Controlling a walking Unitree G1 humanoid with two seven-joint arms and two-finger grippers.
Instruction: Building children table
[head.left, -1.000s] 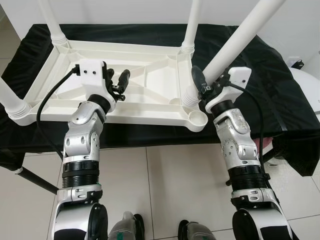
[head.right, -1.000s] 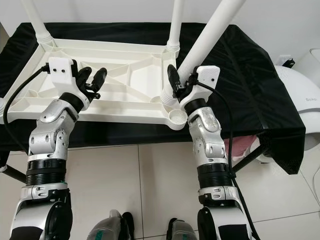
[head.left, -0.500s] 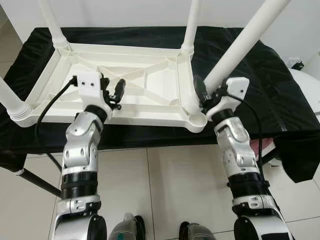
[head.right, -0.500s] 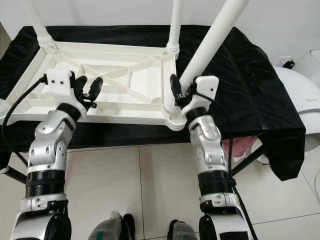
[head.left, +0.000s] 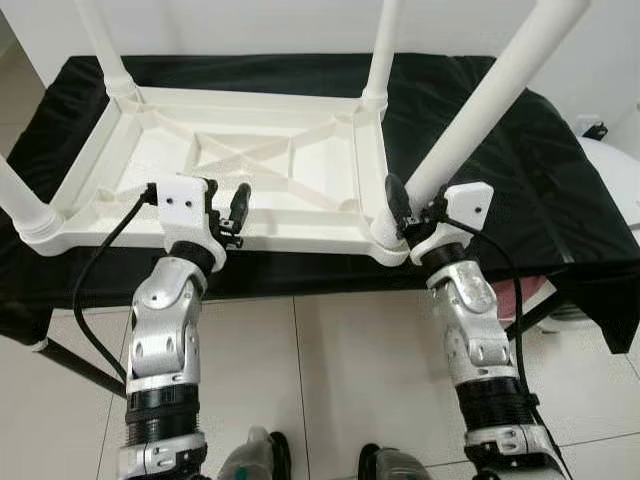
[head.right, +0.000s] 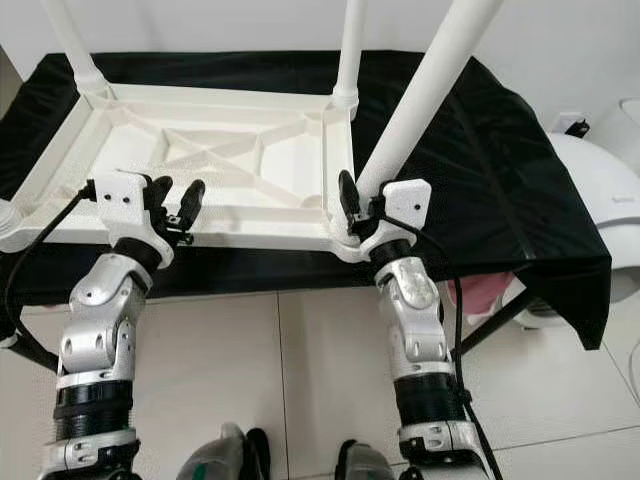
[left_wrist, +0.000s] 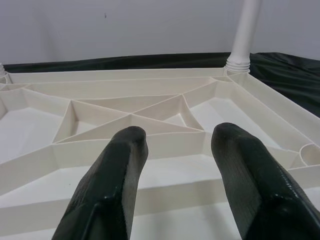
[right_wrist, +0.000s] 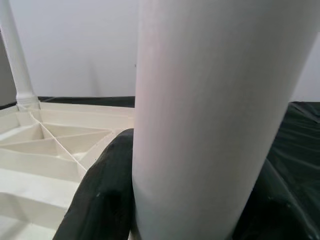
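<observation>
On a black-draped bench (head.left: 560, 190), the white children's table (head.left: 250, 170) lies upside down, legs up. At its near right corner the right gripper (head.left: 412, 208) clasps the tilted leg (head.left: 480, 110). Over the near rim, the left gripper (head.left: 228, 205) hovers, fingers (left_wrist: 112, 185) spread wide, empty.

The white leg (head.left: 478, 108) gripped by the right gripper (head.left: 412, 210) runs past the picture's upper edge, as do the two far legs (head.left: 380, 48) of the upturned table (head.left: 250, 165). The near-left leg (head.left: 18, 195) is cut by the side edge. Close up, the gripped leg hides part of the right gripper's fingers (right_wrist: 102, 197) (its socket cannot be seen). The black cloth (head.left: 545, 170) hides part of the stand beneath the table.
</observation>
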